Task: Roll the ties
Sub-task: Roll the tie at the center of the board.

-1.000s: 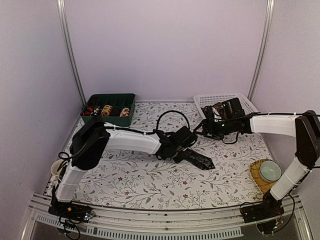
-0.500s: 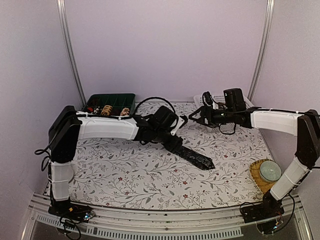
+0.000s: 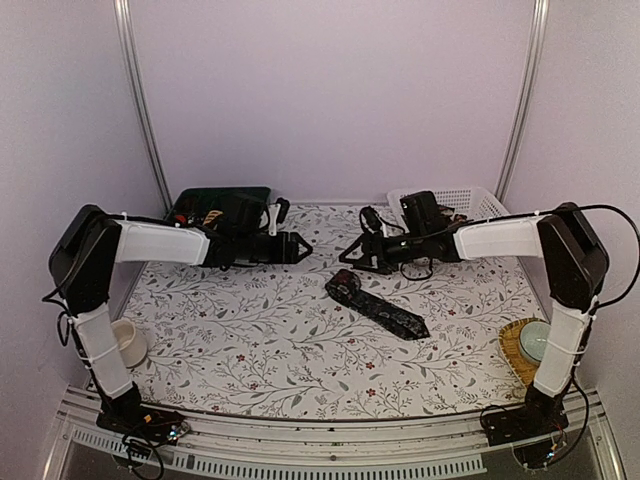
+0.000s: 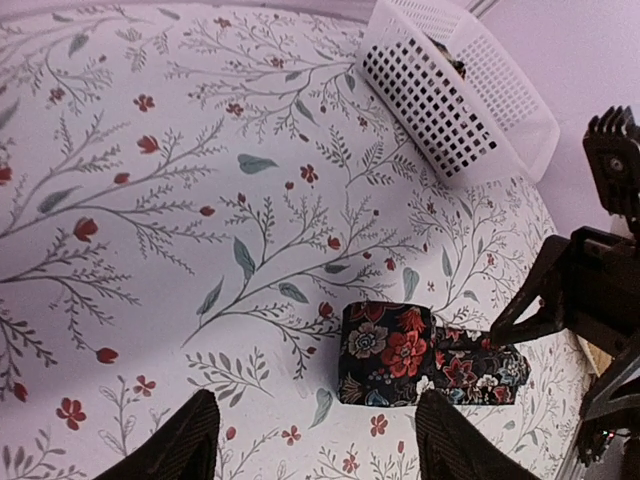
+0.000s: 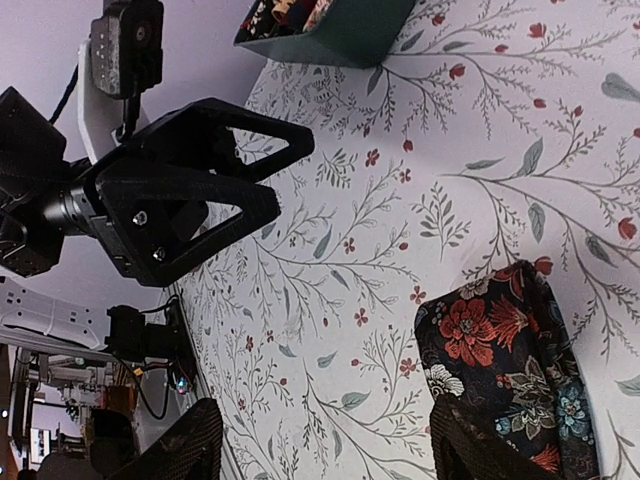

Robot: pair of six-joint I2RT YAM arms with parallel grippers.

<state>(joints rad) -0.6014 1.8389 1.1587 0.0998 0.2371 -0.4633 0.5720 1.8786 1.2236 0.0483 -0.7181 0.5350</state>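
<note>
A dark floral tie (image 3: 378,307) lies on the patterned tablecloth at the centre, its left end coiled into a short roll (image 3: 343,288). In the left wrist view the roll (image 4: 386,352) lies just ahead of my open left gripper (image 4: 310,455), with nothing between its fingers. My left gripper (image 3: 303,247) hovers left of and behind the tie. My right gripper (image 3: 347,258) faces it from the right, open and empty, and the tie (image 5: 510,345) lies beside its right finger (image 5: 480,450). More rolled ties sit in the green tray (image 3: 215,205).
A white mesh basket (image 3: 455,203) stands at the back right behind the right arm. The green compartment tray is at the back left, partly behind the left arm. A cup (image 3: 128,341) sits at the left edge, and a woven coaster with a bowl (image 3: 532,345) at the right.
My left gripper has let go of the tie and drawn back to the left and rear. My right gripper has swung left toward the centre. The tie has stayed on the cloth.
</note>
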